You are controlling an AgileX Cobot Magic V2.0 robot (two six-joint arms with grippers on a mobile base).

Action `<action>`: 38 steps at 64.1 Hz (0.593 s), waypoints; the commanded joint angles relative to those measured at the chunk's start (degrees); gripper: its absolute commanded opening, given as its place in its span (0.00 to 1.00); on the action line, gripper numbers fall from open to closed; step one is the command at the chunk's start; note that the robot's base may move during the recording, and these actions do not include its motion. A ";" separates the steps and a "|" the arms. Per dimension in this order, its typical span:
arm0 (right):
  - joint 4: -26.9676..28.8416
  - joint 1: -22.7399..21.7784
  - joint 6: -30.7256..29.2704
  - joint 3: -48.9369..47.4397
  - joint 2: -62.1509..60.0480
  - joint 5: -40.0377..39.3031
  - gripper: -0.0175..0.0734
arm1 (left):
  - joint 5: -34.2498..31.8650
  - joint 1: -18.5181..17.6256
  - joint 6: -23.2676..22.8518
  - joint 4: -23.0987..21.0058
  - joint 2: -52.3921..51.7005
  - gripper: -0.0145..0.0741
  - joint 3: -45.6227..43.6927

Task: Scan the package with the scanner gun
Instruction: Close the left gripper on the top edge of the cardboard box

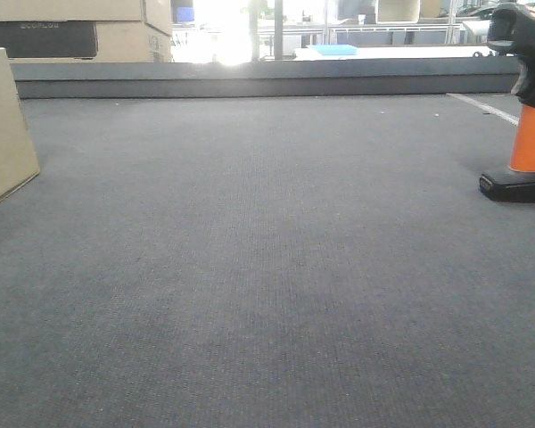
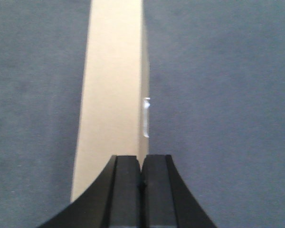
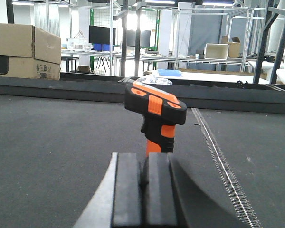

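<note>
The scanner gun (image 1: 528, 107), black with an orange handle, stands upright on the grey carpet at the far right of the front view. In the right wrist view it (image 3: 154, 114) stands just beyond my right gripper (image 3: 145, 164), which is shut and empty. The package (image 1: 4, 125), a tan cardboard box, stands at the left edge of the front view. In the left wrist view its narrow tan top (image 2: 114, 85) lies below my left gripper (image 2: 142, 164), which is shut and empty above the box's near end. Neither gripper shows in the front view.
A low dark wall (image 1: 267, 80) bounds the far edge of the carpeted surface. Cardboard boxes (image 1: 80, 31) stand beyond it at the back left. A white seam line (image 3: 218, 156) runs along the carpet right of the scanner.
</note>
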 commanded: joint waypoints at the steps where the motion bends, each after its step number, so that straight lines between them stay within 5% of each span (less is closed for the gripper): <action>1: -0.03 0.07 -0.10 -0.03 -0.16 -1.35 0.01 | 1.44 0.12 0.86 -0.01 1.38 0.05 -0.77; 21: -0.03 0.07 -0.10 -0.03 -0.16 -1.35 0.01 | 1.38 4.96 1.67 -6.88 4.07 0.64 -0.77; 38: -0.03 0.07 -0.10 -0.03 -0.16 -1.35 0.01 | 2.10 8.42 7.77 -10.15 6.42 0.71 -0.77</action>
